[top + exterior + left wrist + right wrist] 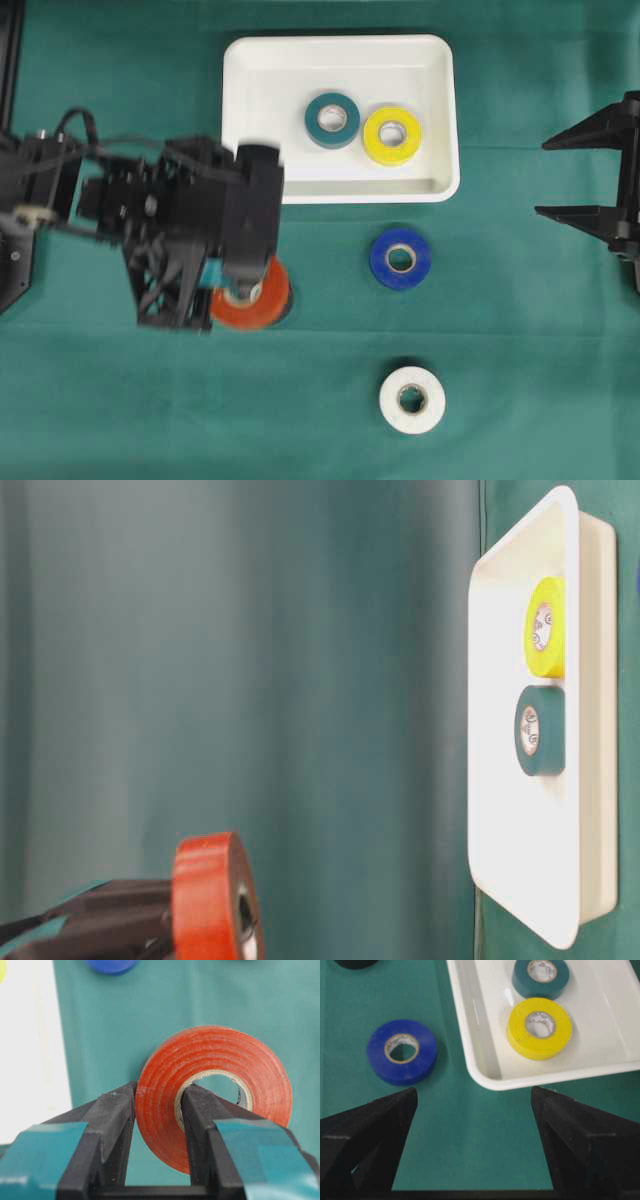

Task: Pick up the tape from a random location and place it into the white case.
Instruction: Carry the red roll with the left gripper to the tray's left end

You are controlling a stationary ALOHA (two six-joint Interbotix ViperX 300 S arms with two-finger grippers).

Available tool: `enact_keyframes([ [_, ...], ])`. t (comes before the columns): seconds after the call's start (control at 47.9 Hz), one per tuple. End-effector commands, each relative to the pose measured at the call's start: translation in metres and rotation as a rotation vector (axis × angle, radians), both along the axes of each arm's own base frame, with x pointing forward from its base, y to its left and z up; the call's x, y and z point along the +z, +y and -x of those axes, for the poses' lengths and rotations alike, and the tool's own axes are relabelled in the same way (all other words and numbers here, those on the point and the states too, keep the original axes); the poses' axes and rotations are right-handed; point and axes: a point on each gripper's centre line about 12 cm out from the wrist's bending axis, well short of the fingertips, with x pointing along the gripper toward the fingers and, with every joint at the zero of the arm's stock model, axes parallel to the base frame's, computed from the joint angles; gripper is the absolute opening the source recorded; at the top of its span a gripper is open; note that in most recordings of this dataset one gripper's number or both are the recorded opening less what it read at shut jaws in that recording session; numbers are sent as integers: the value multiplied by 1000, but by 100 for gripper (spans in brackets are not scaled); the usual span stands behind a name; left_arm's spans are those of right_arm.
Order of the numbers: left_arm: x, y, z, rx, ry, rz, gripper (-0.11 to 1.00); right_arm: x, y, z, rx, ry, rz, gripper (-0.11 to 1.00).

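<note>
The left end effector (243, 290) is clamped on the orange tape (258, 298), one finger through its core, just below the white case's (340, 190) lower-left corner. Far right of the case, the right end effector (590, 172) stands wide apart, holding nothing.

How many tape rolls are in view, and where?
6. Green roll and yellow roll lie in the white case; orange roll in the left gripper; blue roll, white roll and black roll on the cloth.
</note>
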Motion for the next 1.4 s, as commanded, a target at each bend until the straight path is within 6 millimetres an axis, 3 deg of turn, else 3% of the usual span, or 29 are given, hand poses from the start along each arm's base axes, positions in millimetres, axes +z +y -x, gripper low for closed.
enact_keyframes([
  [0.0, 14, 19, 4, 51, -35, -1, 22, 10, -1, -4, 1, -25, 7, 86],
  [0.397, 10, 100, 13, 283, -23, -8, 22, 11, -1, -4, 2, -26, 8, 86],
  [0.648, -3, 150, 36, 439, 10, -7, 22, 9, -1, -3, -2, -10, 8, 86],
  [0.815, -9, 173, 54, 523, 23, -2, 22, 9, -1, -3, -1, -9, 11, 86],
  [1.107, -17, 196, 80, 622, 24, 0, 22, 9, -1, -3, -1, -9, 11, 86],
  [1.379, -20, 199, 65, 609, -5, -6, 22, 10, -1, -3, -1, -11, 11, 86],
])
